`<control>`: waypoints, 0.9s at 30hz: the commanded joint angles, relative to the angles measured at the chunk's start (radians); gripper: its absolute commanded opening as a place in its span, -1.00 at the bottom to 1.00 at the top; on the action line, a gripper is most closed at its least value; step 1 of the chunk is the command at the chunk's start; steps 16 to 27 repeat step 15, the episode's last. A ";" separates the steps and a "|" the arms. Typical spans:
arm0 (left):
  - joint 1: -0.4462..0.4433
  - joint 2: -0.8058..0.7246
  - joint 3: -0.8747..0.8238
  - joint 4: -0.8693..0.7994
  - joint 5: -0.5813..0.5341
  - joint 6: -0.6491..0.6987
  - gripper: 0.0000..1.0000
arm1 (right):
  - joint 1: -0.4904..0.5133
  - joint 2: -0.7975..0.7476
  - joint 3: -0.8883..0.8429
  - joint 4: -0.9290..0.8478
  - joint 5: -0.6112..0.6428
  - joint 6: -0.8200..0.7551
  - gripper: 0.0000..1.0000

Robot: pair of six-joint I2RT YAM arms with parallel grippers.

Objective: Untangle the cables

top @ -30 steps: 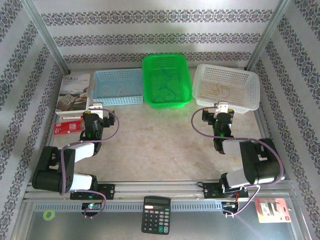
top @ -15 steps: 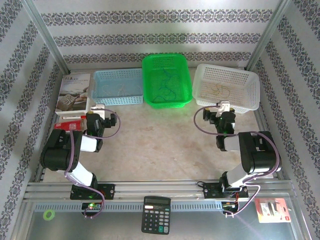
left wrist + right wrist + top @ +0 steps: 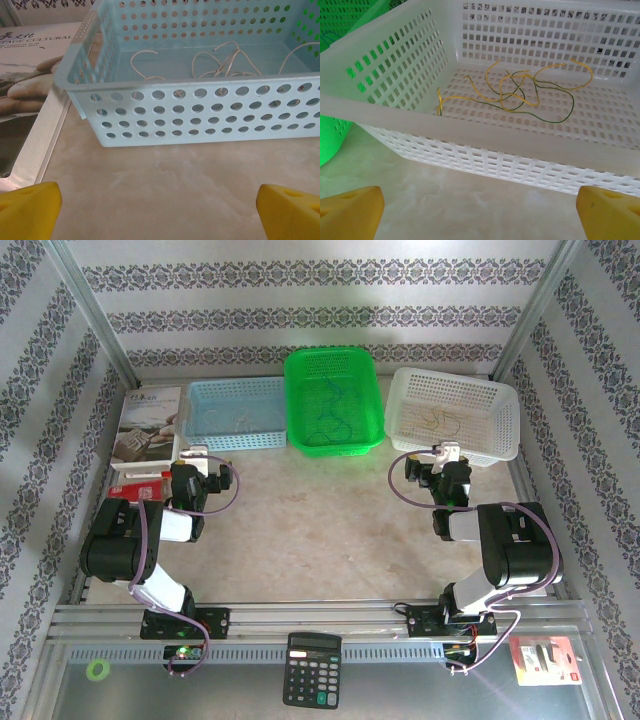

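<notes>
With left fingers [image 3: 30,210] and right fingers [image 3: 351,209] spread (nothing held), beware striking white basket [image 3: 470,136] rim or pinching several cables [image 3: 512,95] together.

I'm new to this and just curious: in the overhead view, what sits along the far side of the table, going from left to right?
Booklet → light blue basket → green basket → white basket.

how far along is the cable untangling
Done: nothing evident. In hand: nothing; left gripper and right gripper are open, empty. Left: thin yellow and dark green cables cross inside the white lattice plastic basket; pale thin cables overlap in the light blue perforated basket.
</notes>
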 commanded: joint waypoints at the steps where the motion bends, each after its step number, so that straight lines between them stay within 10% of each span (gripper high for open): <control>1: 0.006 -0.006 0.003 0.000 0.018 0.000 1.00 | 0.009 -0.018 0.009 0.004 0.008 0.009 0.96; 27: 0.006 -0.005 0.003 0.002 0.018 -0.002 1.00 | 0.004 -0.017 0.012 0.000 -0.006 0.011 0.97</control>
